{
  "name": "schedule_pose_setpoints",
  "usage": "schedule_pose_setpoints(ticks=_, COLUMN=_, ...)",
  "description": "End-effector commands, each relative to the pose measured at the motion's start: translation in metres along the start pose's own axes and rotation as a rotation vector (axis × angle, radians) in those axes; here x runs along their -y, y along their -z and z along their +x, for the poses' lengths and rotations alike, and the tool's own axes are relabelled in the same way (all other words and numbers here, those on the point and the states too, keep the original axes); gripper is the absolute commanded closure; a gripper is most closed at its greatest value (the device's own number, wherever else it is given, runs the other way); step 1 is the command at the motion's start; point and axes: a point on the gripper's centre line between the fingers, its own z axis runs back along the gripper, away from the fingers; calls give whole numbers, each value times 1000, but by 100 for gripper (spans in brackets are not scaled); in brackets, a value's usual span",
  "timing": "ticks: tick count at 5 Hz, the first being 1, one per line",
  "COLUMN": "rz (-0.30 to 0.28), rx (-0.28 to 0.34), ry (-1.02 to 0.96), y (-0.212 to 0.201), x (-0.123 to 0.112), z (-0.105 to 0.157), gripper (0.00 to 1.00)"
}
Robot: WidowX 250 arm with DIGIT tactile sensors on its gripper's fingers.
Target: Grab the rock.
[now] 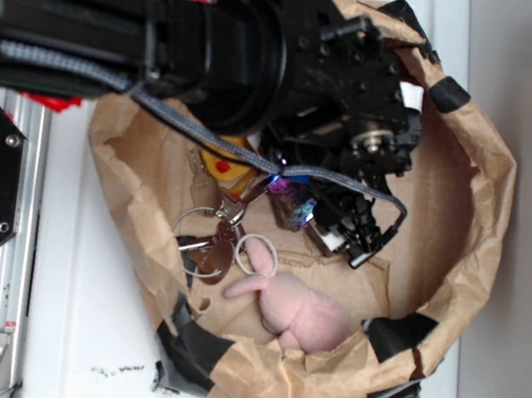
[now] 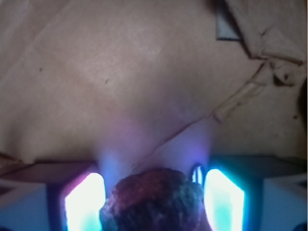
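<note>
The rock [image 2: 151, 202] is a dark brown-grey rough stone that fills the gap between my gripper's [image 2: 154, 195] two glowing pads [image 2: 85, 202]. The left pad touches it and the right pad sits tight beside it. In the exterior view the rock [image 1: 295, 206] shows as a small dark lump lit blue-purple under the black arm, inside the brown paper bag [image 1: 484, 212]. My gripper [image 1: 317, 225] is closed around it, over the bag's floor. Whether the rock is off the paper I cannot tell.
Inside the bag lie a yellow rubber duck [image 1: 226, 165], partly hidden by the arm, metal key rings [image 1: 205, 240] and a pink plush bunny [image 1: 295, 308]. Black tape [image 1: 401, 334] patches the crumpled bag walls. A metal rail [image 1: 12, 221] runs along the left.
</note>
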Motion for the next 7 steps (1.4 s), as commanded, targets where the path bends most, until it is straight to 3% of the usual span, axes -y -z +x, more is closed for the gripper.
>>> schedule_pose_setpoints(ticks=1, rz=-10, rx=2, ry=18, y=-7, x=7, z=-15, gripper=100)
schedule_pose_setpoints(ticks=2, rz=-19, rx=48, ry=90, y=-39, x=12, z=-12, gripper=100)
schedule_pose_setpoints(ticks=3, rz=-41, rx=155, ry=337, y=-90, x=18, z=-4, gripper=100)
schedule_pose_setpoints(ticks=4, rz=-135, rx=254, ry=561, y=-142, x=17, z=-11, gripper=100)
schedule_pose_setpoints(ticks=5, rz=-144, rx=262, ry=668, y=-193, x=18, z=-11, gripper=100)
schedule_pose_setpoints(ticks=7, rz=-117, rx=236, ry=669, y=-197, x=15, z=-5, gripper=100)
